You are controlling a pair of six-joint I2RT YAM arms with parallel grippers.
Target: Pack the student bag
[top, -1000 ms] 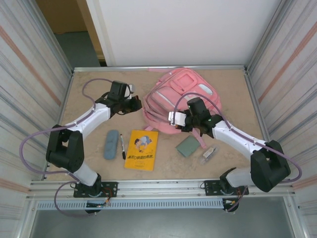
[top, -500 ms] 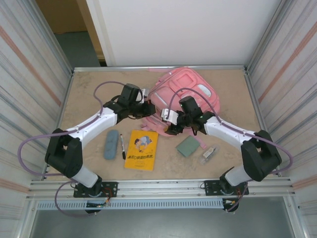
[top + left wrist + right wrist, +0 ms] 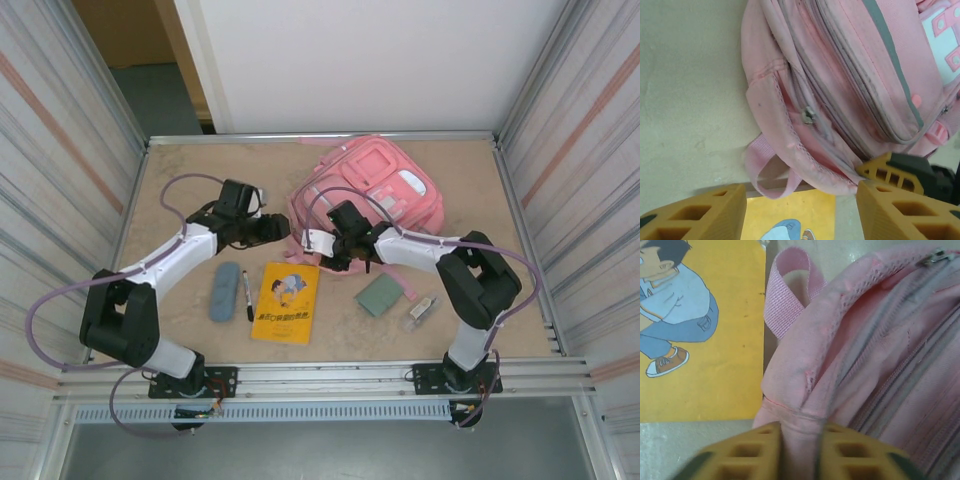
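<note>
From above, your right gripper [image 3: 338,255] covers the bag's [image 3: 375,180] near-left corner, so the pinch itself is hidden from you. In the right wrist view its jaws are blurred and cut off by the bottom edge, and the book [image 3: 700,340] runs off the left side. In the left wrist view the bag runs past the top and right edges. The small object [image 3: 423,308] on the table [image 3: 180,190] is too small to tell, as is the book's title.

The bag [image 3: 372,192] lies at the back of the table [image 3: 470,160]. Before it, left to right: case [image 3: 225,291], pen [image 3: 247,296], book [image 3: 286,302], pouch [image 3: 380,295]. My right claw [image 3: 799,440] pinches its near corner; my left claw [image 3: 278,228] hangs just left.
</note>
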